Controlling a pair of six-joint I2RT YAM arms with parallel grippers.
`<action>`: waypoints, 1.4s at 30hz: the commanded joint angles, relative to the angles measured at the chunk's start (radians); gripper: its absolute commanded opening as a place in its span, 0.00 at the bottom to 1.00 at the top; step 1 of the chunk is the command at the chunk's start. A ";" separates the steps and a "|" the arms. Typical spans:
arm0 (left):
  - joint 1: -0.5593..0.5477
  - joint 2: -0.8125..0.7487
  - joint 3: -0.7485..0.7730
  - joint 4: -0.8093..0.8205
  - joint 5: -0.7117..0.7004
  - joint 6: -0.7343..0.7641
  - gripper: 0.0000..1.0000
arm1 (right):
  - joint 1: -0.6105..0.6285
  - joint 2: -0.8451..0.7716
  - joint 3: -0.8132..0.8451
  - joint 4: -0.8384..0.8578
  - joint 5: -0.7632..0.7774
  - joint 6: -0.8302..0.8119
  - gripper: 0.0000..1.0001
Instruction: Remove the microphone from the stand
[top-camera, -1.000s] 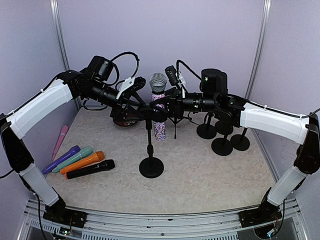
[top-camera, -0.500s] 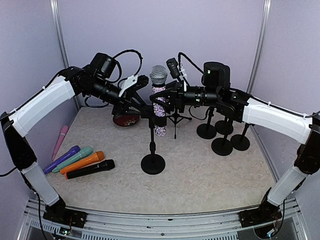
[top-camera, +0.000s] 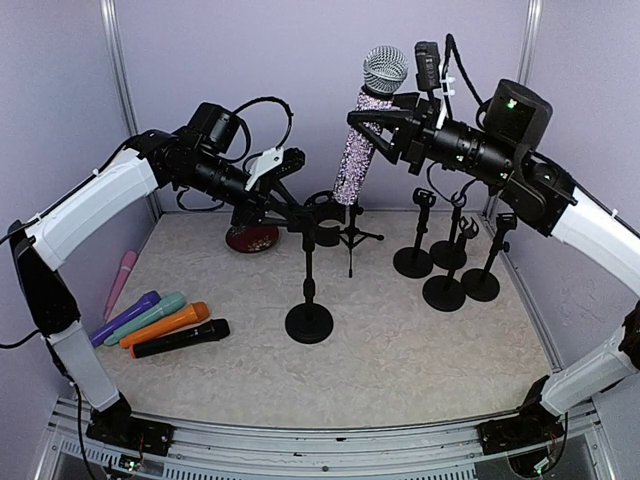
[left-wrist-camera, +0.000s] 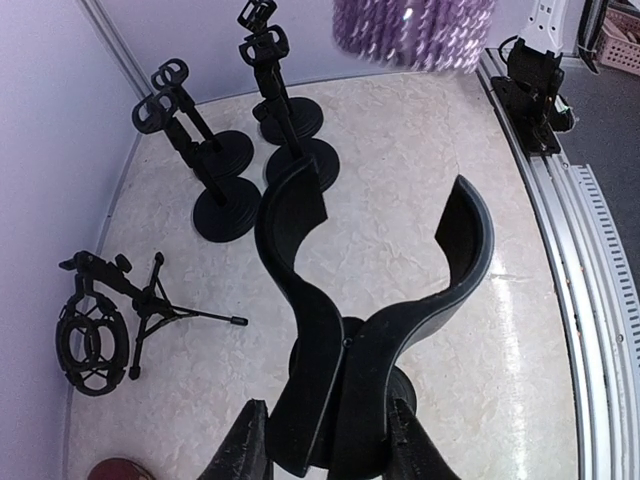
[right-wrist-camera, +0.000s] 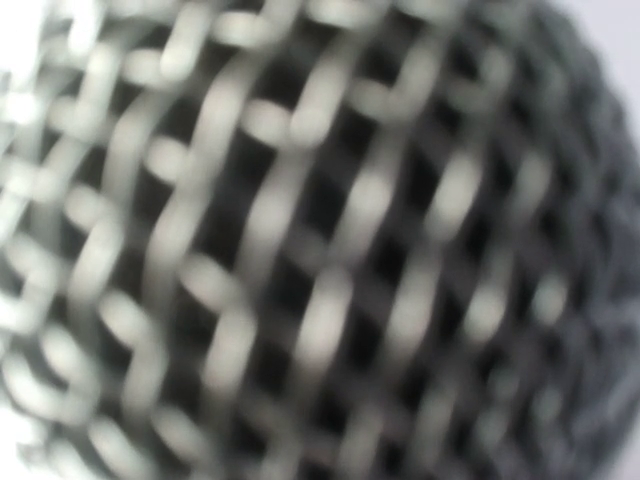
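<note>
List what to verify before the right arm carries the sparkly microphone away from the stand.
1. Microphone clear of clip: ok, its bottom end hangs above the empty clip.
2. Right gripper shut on microphone: ok, around its upper body.
3. Left gripper shut on stand: ok, just under the clip.
4. Stand upright on table: ok.
5. Grip firm enough not to slip: cannot tell.

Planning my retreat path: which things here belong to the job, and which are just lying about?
Job: glitter microphone, right fingers holding it, stand, left fingers bracing it.
Lying about: five loose microphones, four spare stands, tripod mount, red dish.
</note>
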 joint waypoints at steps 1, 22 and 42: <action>-0.004 0.021 0.044 0.029 -0.055 0.019 0.51 | 0.006 -0.036 -0.028 0.098 0.020 0.052 0.24; -0.003 -0.252 -0.083 -0.015 0.096 -0.158 0.99 | 0.174 0.196 -0.135 0.538 0.110 0.178 0.17; 0.108 -0.285 -0.223 -0.101 0.123 -0.114 0.39 | 0.261 0.287 -0.090 0.590 0.169 0.167 0.76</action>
